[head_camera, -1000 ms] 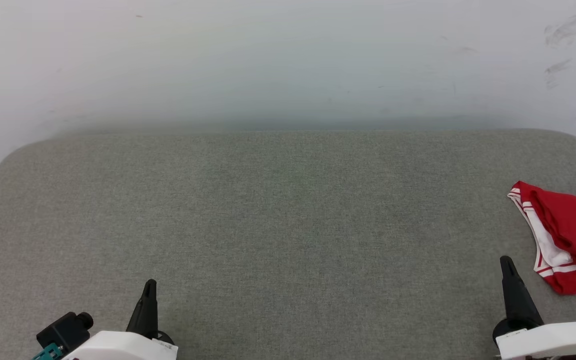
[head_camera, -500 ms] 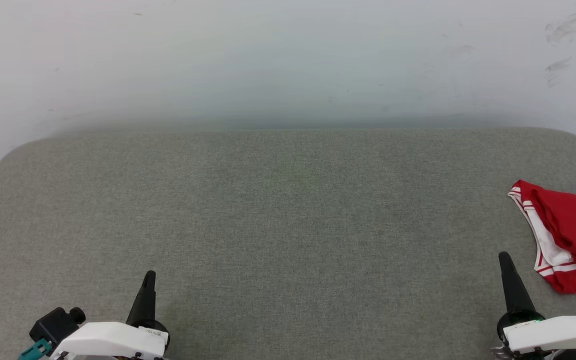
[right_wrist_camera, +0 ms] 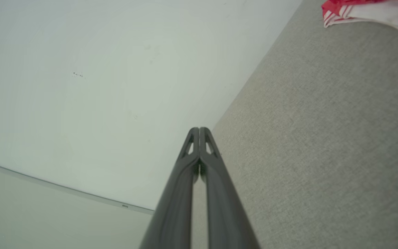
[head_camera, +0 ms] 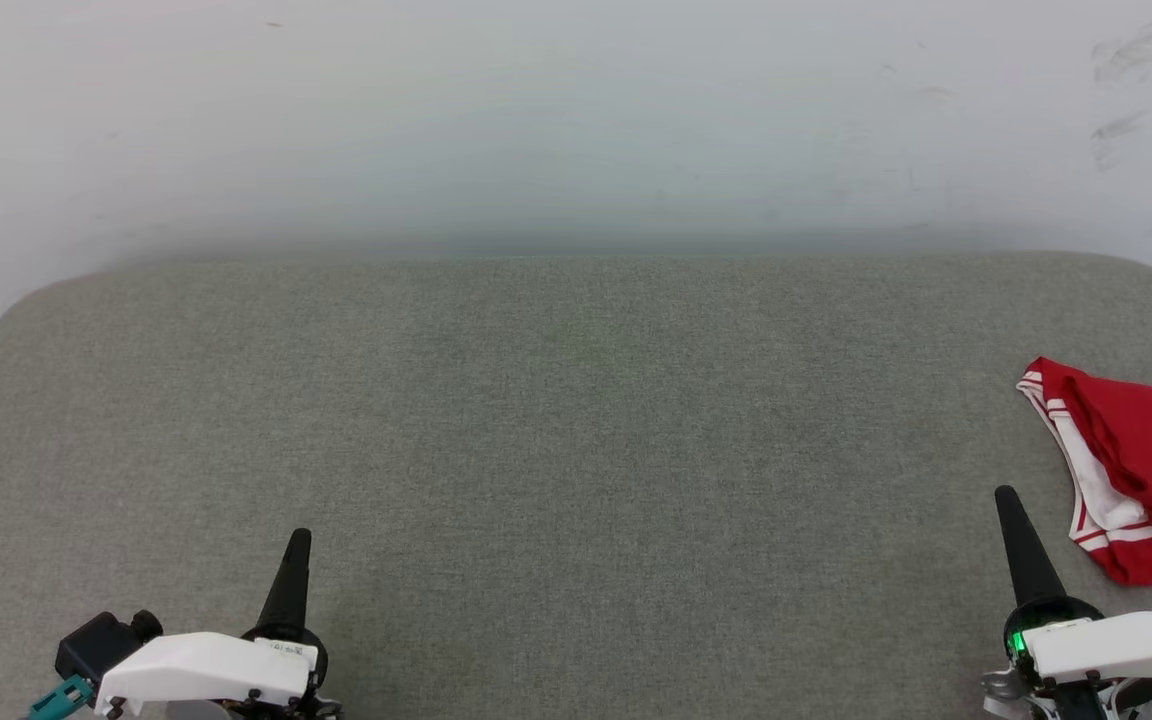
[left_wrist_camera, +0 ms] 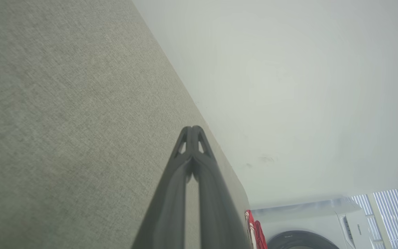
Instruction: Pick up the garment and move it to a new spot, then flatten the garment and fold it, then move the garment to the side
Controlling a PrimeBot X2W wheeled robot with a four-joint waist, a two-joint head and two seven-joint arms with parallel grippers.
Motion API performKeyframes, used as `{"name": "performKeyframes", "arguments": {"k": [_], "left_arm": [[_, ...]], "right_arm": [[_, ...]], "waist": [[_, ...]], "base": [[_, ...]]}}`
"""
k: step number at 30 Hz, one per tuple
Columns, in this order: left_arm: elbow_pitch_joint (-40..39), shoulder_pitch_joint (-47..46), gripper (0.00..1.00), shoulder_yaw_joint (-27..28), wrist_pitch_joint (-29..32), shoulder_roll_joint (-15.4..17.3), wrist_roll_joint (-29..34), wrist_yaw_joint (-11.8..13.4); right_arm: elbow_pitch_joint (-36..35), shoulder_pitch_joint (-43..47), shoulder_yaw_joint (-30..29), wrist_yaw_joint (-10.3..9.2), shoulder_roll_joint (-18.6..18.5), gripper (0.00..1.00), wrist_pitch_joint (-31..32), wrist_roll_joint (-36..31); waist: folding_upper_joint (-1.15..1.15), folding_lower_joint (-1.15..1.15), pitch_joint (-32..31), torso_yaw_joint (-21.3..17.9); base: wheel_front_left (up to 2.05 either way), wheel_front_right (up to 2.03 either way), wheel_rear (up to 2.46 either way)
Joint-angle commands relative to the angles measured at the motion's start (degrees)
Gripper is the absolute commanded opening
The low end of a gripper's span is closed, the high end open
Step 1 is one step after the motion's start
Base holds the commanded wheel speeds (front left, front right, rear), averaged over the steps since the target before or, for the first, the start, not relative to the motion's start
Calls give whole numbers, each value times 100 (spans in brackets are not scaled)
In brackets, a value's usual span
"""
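Observation:
The garment (head_camera: 1141,460), red with a white sleeve and red-white striped trim, lies folded at the right edge of the grey surface (head_camera: 556,420), partly cut off by the head view. A corner of the garment (right_wrist_camera: 358,10) sits at the top right of the right wrist view, and a sliver of the garment (left_wrist_camera: 254,231) shows low in the left wrist view. My right gripper (head_camera: 1007,497) is shut and empty, just left of the garment and apart from it. My left gripper (head_camera: 301,538) is shut and empty at the lower left, far from the garment.
A pale wall (head_camera: 576,120) rises right behind the grey padded surface. A white washing machine (left_wrist_camera: 323,224) stands beyond the surface's right end, beside a window with blinds (left_wrist_camera: 392,214).
Both grippers have crept a little forward on the surface, their wrists now slightly higher in the head view. The garment has stayed in place.

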Motion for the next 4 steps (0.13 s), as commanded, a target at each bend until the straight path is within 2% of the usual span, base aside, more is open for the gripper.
{"name": "performKeyframes", "arguments": {"k": [1,4], "left_arm": [[-18,-158,0,50,50,-1,-178,-58],[3,-181,0,69,92,-9,-347,-81]], "right_arm": [[-4,-122,-13,-1,-40,0,42,181],[17,-161,-19,-1,-38,0,87,357]], "waist": [[0,-1,3,0],[0,-1,9,-1]], "base": [[0,0,0],[0,0,0]]}}
